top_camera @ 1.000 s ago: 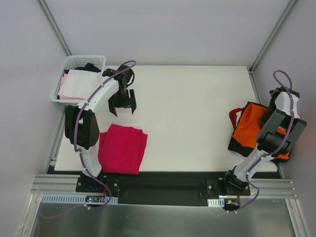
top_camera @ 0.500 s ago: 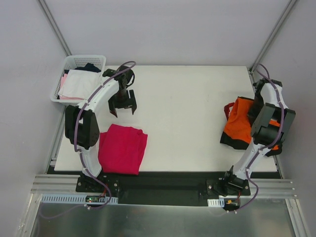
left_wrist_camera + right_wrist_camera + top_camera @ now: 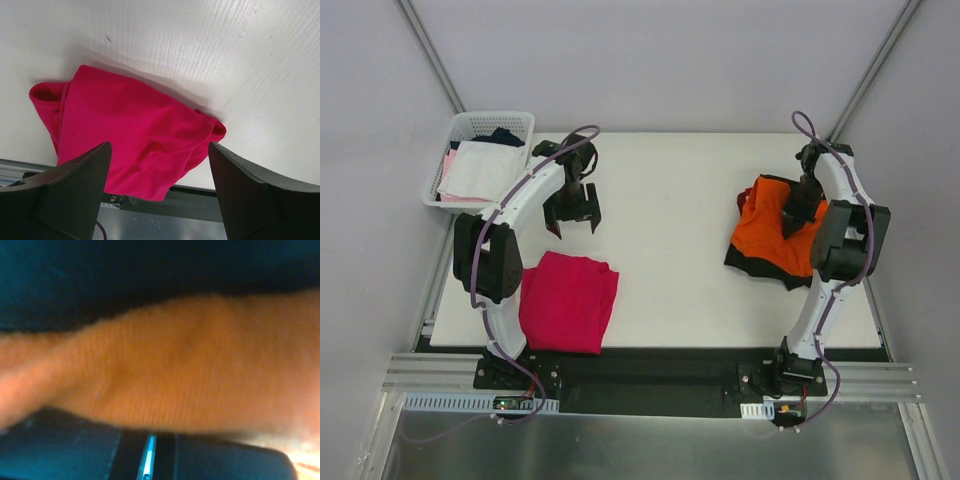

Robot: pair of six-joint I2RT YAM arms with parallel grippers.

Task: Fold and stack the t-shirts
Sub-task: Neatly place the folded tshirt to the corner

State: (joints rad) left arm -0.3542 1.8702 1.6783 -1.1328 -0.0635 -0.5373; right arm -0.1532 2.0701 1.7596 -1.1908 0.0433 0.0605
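Right hand (image 3: pixel 793 222) was clamped shut on the orange t-shirt (image 3: pixel 768 232), right side of the bench (image 3: pixel 680 190). Its wrist cam gave only blurred orange cloth; the top cam showed the black t-shirt (image 3: pixel 752 262) beneath. Left hand (image 3: pixel 571 213) gaped wide, empty. Its wrist cam showed the crimson t-shirt (image 3: pixel 135 130) folded at the near edge.

From above, the tips of the right gripper (image 3: pixel 789 226) are buried in the orange shirt (image 3: pixel 770 238), and the black shirt (image 3: pixel 748 262) shows only as edges beneath. The right wrist view is all blurred orange cloth and dark shapes. One of the left fingers (image 3: pixel 75 195), cut off at the bottom edge, covers a near corner of the magenta shirt (image 3: pixel 135 135).
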